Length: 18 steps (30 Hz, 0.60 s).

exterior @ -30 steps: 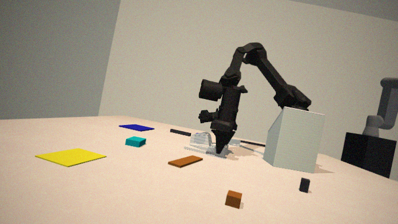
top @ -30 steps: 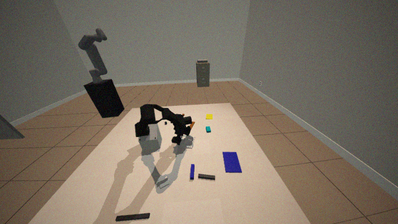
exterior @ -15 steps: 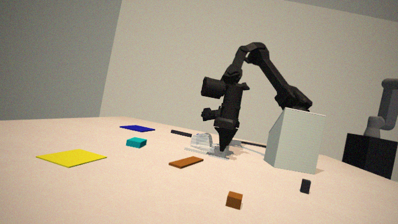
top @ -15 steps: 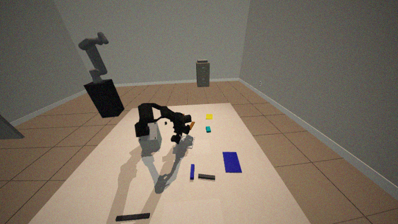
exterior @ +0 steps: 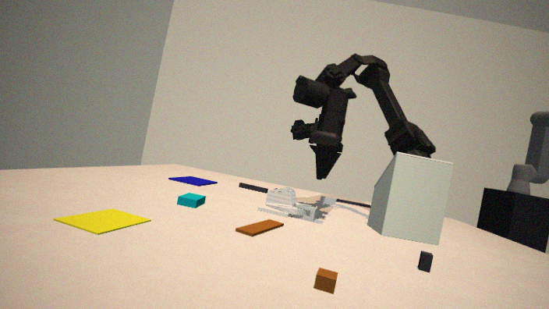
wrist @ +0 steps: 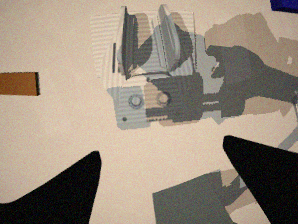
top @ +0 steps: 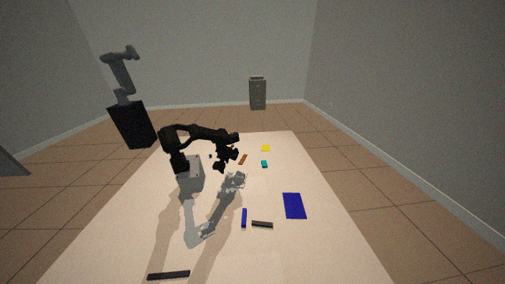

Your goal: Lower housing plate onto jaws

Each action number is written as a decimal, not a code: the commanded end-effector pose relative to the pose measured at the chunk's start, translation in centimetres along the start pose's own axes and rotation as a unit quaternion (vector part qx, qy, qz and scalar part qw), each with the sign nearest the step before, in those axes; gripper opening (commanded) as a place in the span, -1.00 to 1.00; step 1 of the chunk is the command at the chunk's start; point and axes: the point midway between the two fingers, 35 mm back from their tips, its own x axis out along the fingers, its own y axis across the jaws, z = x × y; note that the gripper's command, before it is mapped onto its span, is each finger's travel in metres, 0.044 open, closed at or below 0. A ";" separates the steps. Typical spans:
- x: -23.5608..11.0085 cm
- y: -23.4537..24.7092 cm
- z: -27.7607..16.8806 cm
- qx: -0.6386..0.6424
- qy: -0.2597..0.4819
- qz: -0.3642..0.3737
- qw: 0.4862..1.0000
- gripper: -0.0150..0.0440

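Pincer gripper [top: 219, 168] [exterior: 320, 177] [wrist: 164, 149] of a black six-joint arm [top: 201, 132] [exterior: 390, 103] hangs wide and unladen above the pale housing plate [wrist: 172, 107], which lies on the tabletop [top: 143, 229] [exterior: 156, 265] [wrist: 50, 135] with two upright jaws [wrist: 128, 42] [wrist: 171, 42] beside it. Near the plate lies an orange-brown slab [top: 242, 159] [exterior: 260, 227] [wrist: 19, 83]; a teal block [top: 264, 163] [exterior: 191, 200] sits farther from it. Whether the plate is level cannot be told.

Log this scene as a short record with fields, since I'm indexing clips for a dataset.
jaws: open, nothing between them
jaws' place: raised above the pale assembly
teal block: on the table, apart from the assembly
yellow sheet: lying flat
plate level on stubs: cannot tell
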 end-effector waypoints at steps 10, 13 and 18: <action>-3.8 -1.1 -3.0 0.001 0.000 0.001 1.000 1.00; -3.8 -1.1 -3.0 0.001 0.000 0.001 1.000 1.00; -3.8 -1.1 -3.0 0.001 0.000 0.001 1.000 1.00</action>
